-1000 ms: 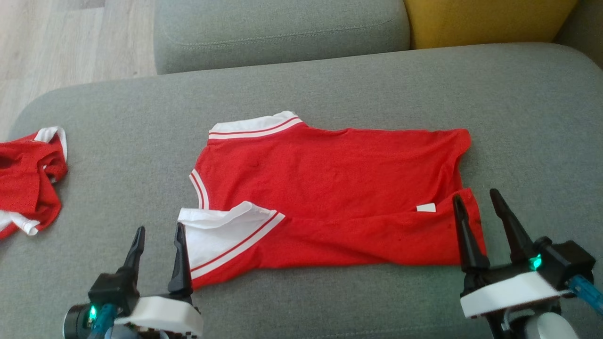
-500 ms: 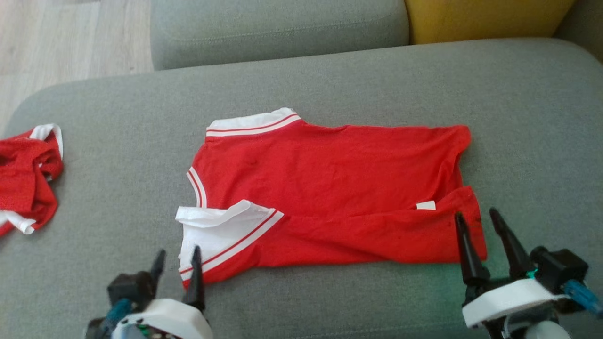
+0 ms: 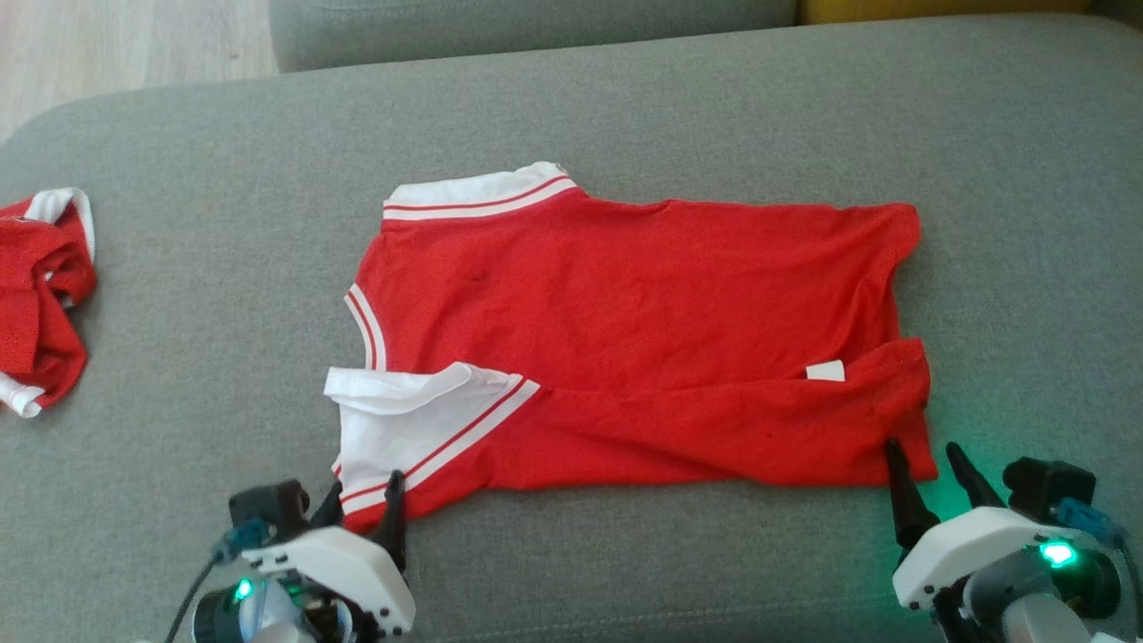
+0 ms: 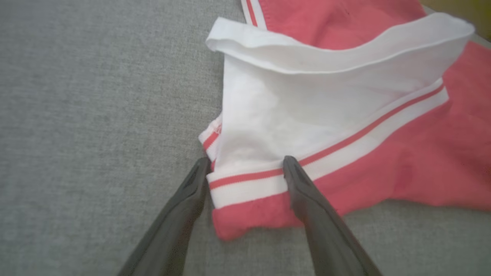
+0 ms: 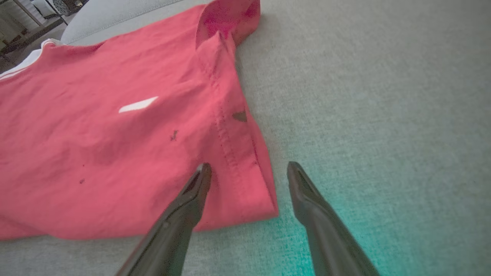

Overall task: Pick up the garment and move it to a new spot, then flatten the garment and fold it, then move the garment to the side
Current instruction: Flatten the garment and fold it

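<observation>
A small white tag (image 3: pixel 824 371) sits on the red shirt (image 3: pixel 625 295) near its right end; any print on it is too small to read, and in the right wrist view the tag (image 5: pixel 138 104) looks plain white. The shirt lies partly folded in the middle of the grey seat cushion (image 3: pixel 625 107), lengthwise from left to right; its white trim (image 3: pixel 420 438) with thin red stripes is at the left end, and one white flap there is turned up.

The left gripper (image 3: pixel 364 487) stands open at the shirt's near-left corner; in the left wrist view the left gripper (image 4: pixel 246 161) has its jaws on either side of the striped band, with nothing pinched. The right gripper (image 3: pixel 921 446) is likewise open at the near-right corner; seen from the right wrist, the right gripper (image 5: pixel 249 165) has one finger over the red hem and the other over bare cushion, which is lit by a green glow (image 5: pixel 307 234).

A second red garment (image 3: pixel 40 295) with white edging lies crumpled at the cushion's far left, well apart from the shirt. Behind the seat are a grey back cushion (image 3: pixel 536 22) and a strip of yellow cushion (image 3: pixel 938 9); pale wooden floor (image 3: pixel 134 36) shows at the upper left.
</observation>
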Tool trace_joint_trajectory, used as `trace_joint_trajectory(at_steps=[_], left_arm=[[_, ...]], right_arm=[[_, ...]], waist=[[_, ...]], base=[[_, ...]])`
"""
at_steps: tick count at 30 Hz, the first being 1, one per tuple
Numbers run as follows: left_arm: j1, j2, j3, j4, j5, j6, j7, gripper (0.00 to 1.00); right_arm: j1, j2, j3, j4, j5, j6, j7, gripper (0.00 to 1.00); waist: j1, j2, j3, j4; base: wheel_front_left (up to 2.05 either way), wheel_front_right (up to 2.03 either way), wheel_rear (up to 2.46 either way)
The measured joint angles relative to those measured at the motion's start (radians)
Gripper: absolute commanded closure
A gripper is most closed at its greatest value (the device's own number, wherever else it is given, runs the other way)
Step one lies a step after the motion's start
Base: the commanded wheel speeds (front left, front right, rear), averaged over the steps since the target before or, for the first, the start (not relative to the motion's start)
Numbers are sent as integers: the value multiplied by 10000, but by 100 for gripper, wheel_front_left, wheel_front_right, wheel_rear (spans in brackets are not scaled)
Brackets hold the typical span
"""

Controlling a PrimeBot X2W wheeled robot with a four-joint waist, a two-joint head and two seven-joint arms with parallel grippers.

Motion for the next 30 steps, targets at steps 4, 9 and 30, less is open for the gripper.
trace_joint_trajectory(at_steps=[4,9,30], left_arm=[[-241,-71,71,155,-449,-136,236,29],[-466,-77,86,290,-713,-311,479,100],[778,324,464,-1620,-727,286,-224,100]], right_arm=[[-236,88,-165,476,125,0,393,0],[-534,113,-174,683,510,2,627,100],[-25,207,464,-245,999,0,876,100]], waist=[[0,0,104,-32],[0,0,173,-24],[0,0,-240,257]], base=[[0,0,0],[0,0,0],[0,0,0]])
